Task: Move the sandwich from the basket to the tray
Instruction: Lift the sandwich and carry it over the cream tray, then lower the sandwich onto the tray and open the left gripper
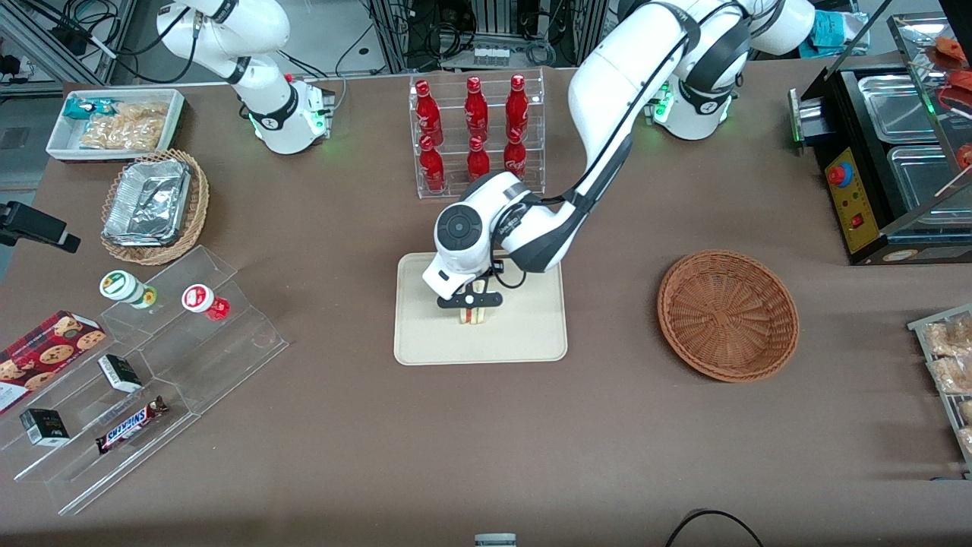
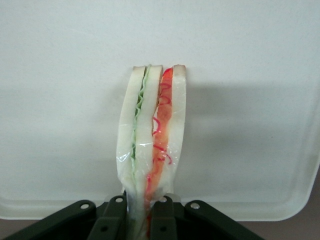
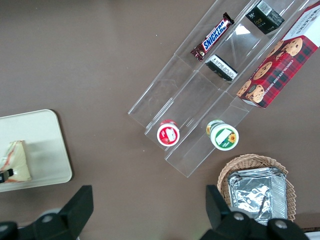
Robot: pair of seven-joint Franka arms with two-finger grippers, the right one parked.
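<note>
The gripper (image 1: 471,302) is low over the tray (image 1: 531,342), fingers (image 2: 116,216) clamped on the sandwich (image 2: 152,150), held on edge so its base meets the tray flat. The basket (image 1: 727,315) sits empty nearby on the counter (image 1: 342,441).
</note>
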